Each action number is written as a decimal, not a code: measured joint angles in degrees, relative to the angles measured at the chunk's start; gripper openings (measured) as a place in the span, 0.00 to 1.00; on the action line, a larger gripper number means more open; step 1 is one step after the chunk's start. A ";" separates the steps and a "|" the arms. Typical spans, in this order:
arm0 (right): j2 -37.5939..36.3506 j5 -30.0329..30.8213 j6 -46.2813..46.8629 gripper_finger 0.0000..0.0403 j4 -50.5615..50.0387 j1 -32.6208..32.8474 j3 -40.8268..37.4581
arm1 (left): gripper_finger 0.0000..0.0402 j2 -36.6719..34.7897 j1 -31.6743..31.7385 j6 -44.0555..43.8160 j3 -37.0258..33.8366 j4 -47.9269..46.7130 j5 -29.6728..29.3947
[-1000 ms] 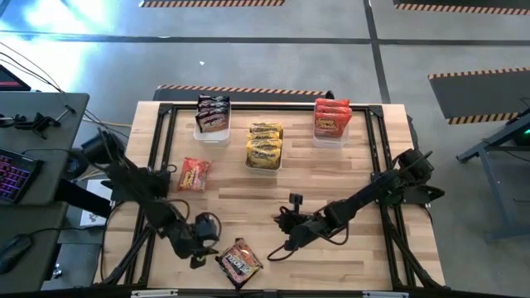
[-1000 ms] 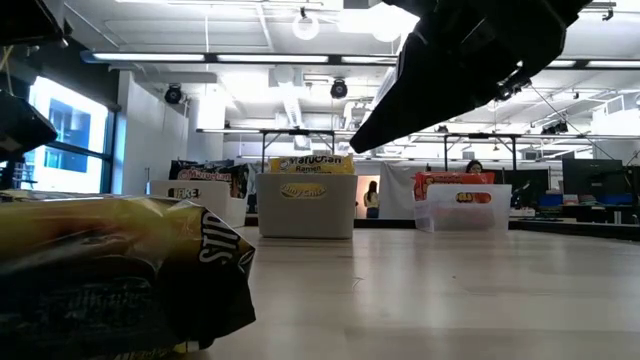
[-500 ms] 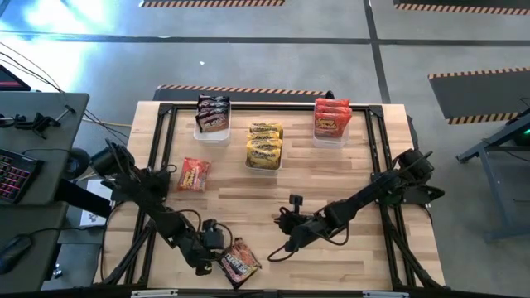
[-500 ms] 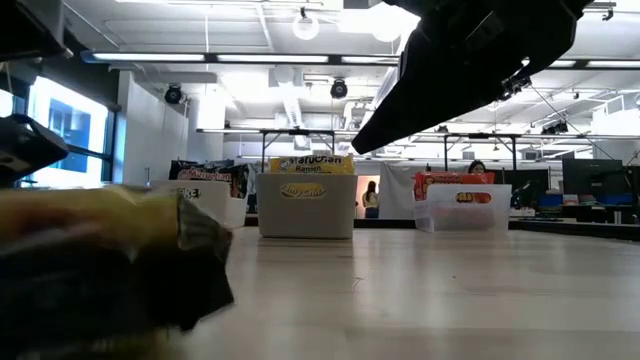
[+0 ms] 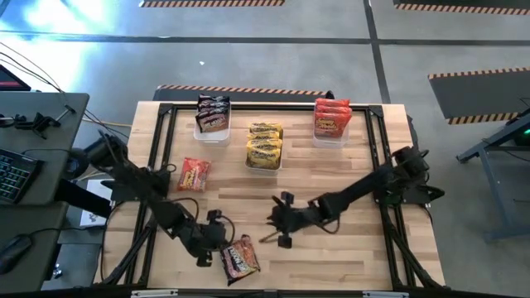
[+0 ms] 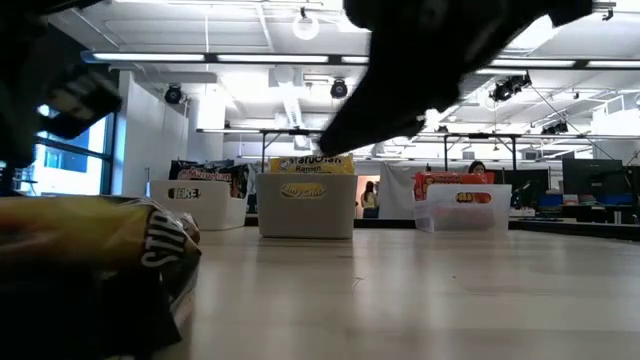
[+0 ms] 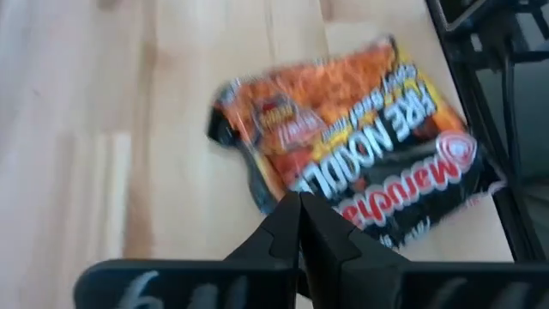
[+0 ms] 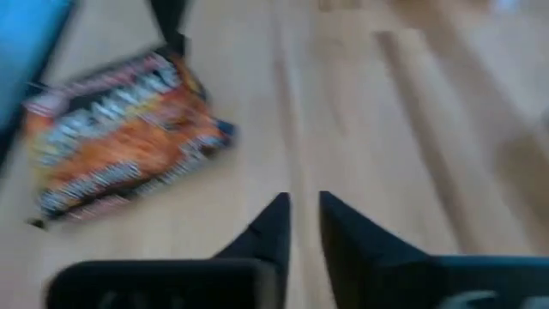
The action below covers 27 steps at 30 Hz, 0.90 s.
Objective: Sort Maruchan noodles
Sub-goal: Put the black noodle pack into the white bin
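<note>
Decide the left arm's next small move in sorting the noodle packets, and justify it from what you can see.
Probably open and reach down for the packet. The left pincer looks shut but empty beside the dark Fire Noodle packet at the table's near edge, and the bin of dark packets stands at the far left, so getting hold of it should come first. The right pincer hovers mid-table.

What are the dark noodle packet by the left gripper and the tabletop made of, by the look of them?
The dark noodle packet: thin glossy plastic film, judging by its printed face, crinkles and sheen. The tabletop: pale wood in glued strips, like butcher block, with visible plank seams and a matte finish.
</note>
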 joint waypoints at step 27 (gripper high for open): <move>1.40 -17.93 -0.78 0.66 10.78 -8.07 0.04 | 0.54 2.79 -1.92 -6.09 2.17 -6.64 5.56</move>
